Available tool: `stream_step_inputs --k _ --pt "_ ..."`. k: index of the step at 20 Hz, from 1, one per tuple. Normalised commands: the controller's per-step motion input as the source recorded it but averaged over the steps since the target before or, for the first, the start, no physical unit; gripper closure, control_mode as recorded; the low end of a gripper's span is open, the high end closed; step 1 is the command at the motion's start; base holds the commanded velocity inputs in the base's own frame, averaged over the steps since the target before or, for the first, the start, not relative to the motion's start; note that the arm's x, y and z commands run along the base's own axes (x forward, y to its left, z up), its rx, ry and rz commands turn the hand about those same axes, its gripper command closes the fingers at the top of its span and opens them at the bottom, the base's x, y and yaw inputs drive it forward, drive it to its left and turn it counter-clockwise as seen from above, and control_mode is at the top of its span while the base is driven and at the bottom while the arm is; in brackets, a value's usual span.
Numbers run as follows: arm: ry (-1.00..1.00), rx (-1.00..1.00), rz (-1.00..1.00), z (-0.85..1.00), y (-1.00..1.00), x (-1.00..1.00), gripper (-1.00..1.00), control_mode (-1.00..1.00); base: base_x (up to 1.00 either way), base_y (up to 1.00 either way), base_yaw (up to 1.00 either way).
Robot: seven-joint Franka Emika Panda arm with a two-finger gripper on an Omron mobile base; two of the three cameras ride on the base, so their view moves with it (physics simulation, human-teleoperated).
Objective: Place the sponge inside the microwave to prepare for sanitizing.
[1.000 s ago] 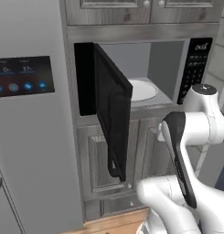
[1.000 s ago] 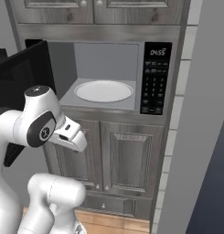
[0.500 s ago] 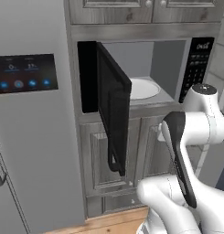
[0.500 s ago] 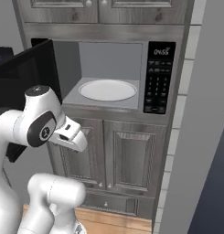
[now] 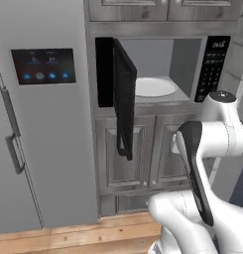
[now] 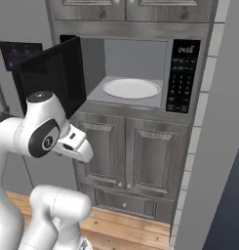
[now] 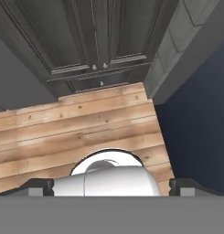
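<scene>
Two base views show the microwave [image 6: 135, 73] open, turntable [image 6: 131, 88] bare, above the folded arm; hand view faces wooden floor [image 7: 77, 132] and cabinet doors [image 7: 86, 36]; gripper opening undeterminable.

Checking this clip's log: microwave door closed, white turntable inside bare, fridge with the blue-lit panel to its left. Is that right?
Not quite: the microwave door is swung open, as the left base view shows. The rest stands: the white turntable is bare and the fridge with the blue-lit panel stands to its left.
</scene>
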Motion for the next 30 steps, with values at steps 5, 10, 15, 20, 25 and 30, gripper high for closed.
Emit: stream_step_inputs --k 5,10,15,20,25,30 --pt "0.0 0.0 0.0 0.0 0.0 0.0 -1.0 1.0 -0.3 0.04 0.29" --pt "0.0 0.0 0.0 0.0 0.0 0.0 -1.0 1.0 -0.09 0.29 0.1" --pt "0.0 0.0 0.0 0.0 0.0 0.0 -1.0 1.0 -0.01 0.51 -0.19" --pt "0.0 0.0 0.0 0.0 0.0 0.0 -1.0 1.0 -0.11 0.98 -0.21" --pt "0.0 0.0 0.0 0.0 0.0 0.0 -1.0 1.0 0.0 1.0 -0.13" --pt "0.0 0.0 0.0 0.0 0.0 0.0 -1.0 1.0 0.0 1.0 -0.13"
